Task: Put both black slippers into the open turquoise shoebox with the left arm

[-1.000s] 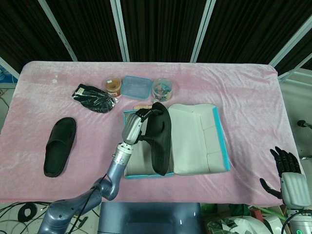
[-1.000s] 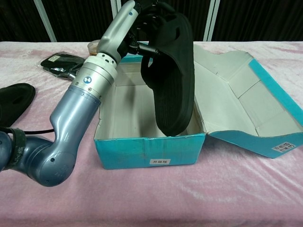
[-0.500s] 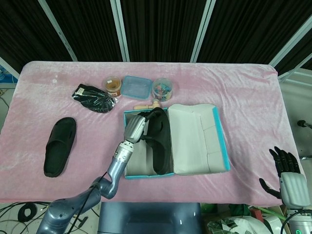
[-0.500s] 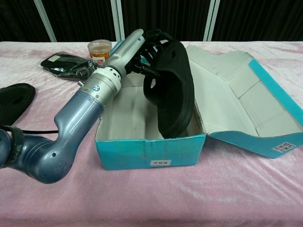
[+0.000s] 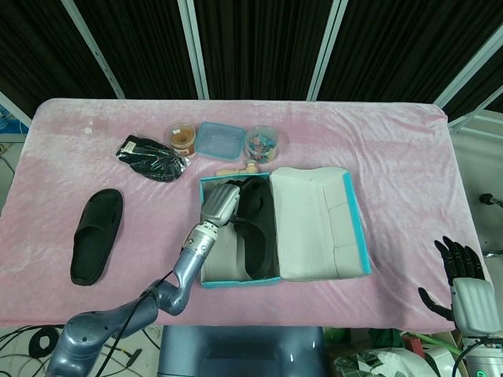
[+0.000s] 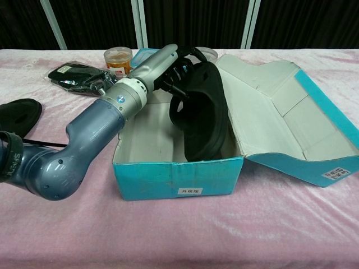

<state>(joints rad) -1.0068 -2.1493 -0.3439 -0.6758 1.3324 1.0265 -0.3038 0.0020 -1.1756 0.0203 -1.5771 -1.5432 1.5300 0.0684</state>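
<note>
My left hand [image 5: 220, 203] [image 6: 168, 64] reaches into the open turquoise shoebox [image 5: 206, 279] [image 6: 174, 179] and grips a black slipper [image 5: 255, 228] [image 6: 205, 112] by its upper end. That slipper stands tilted on its side against the box's right inner wall, its lower end down inside the box. A second black slipper [image 5: 97, 234] [image 6: 17, 115] lies flat on the pink cloth at the left. My right hand [image 5: 464, 287] hangs off the table's front right corner, fingers apart, holding nothing.
The box lid [image 5: 322, 224] [image 6: 291, 117] lies folded open to the right. Behind the box are a black bag [image 5: 149, 157], an orange-lidded jar [image 5: 182, 138], a blue container [image 5: 219, 140], a tub of coloured bits [image 5: 263, 144] and a wooden piece [image 5: 236, 170].
My left hand has lowered the gripped slipper from above the box rim down into the shoebox. The forearm has dropped with it. The right hand stayed put.
</note>
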